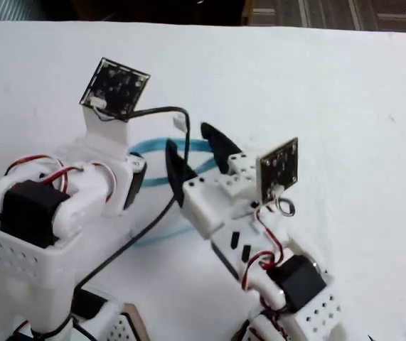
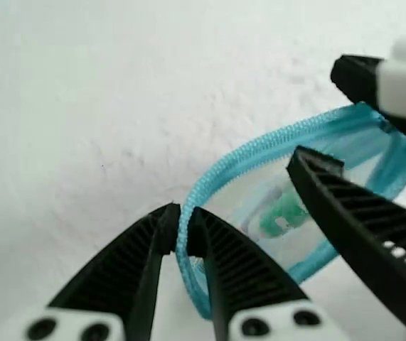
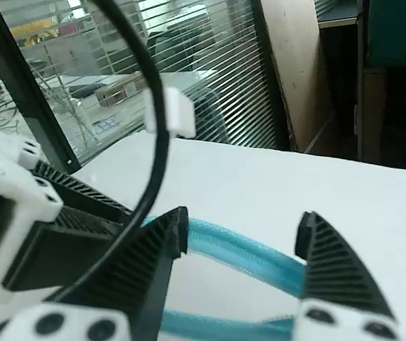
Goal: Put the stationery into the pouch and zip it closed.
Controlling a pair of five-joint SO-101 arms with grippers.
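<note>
Two arms stood side by side on a white tabletop (image 1: 345, 106), with the pouch (image 1: 153, 148) lying between them. The pouch (image 2: 259, 186) was of clear material bordered by a light-blue zipper edge (image 2: 259, 145). In the high view part of it was hidden under the arms.

In the left wrist view, the left tool (image 2: 181, 217) was pinching the zipper edge at one end of the pouch, its two black ribbed fingers pressed against the blue band from either side. A green object (image 2: 282, 215) lay inside the pouch behind the clear wall; it was too blurred to identify.

The right tool (image 3: 244, 226) was spread wide, with the blue band of the pouch (image 3: 238, 249) running across the gap between its fingers. Whether either finger touched the band could not be told. The left wrist view showed the right tool (image 2: 316, 114) straddling the far part of the pouch. In the high view the right tool (image 1: 187, 138) pointed towards the left arm, its black fingers standing over the blue outline.

A black cable (image 1: 156, 112) with a white connector (image 1: 180, 122) arched from the left arm over the pouch.
</note>
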